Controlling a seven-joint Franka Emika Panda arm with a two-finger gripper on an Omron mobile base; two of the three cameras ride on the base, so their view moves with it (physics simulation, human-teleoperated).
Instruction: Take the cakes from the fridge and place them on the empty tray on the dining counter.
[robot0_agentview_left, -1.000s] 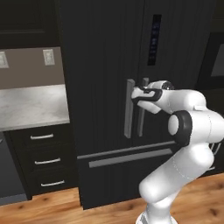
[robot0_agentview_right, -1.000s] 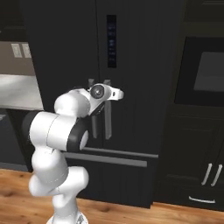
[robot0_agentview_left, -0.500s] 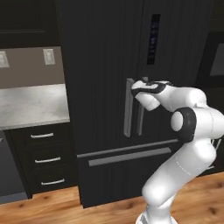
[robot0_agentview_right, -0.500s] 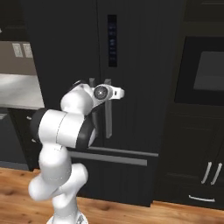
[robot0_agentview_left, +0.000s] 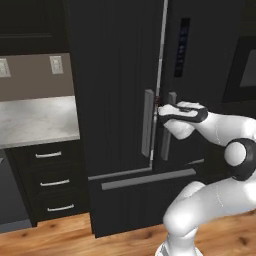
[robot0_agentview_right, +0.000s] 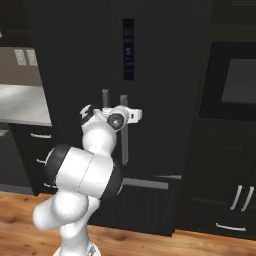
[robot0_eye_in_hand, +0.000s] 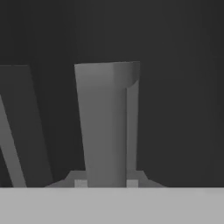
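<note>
Tool (robot0_eye_in_hand: 106, 183) clamped on right fridge (robot0_agentview_left: 115, 75) handle (robot0_eye_in_hand: 105, 127), door slightly ajar

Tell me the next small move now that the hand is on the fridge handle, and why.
Probably pull the right door handle back toward the base. The hand is shut on it, and the fridge door is only slightly ajar, so the cakes inside can't be reached yet.
</note>
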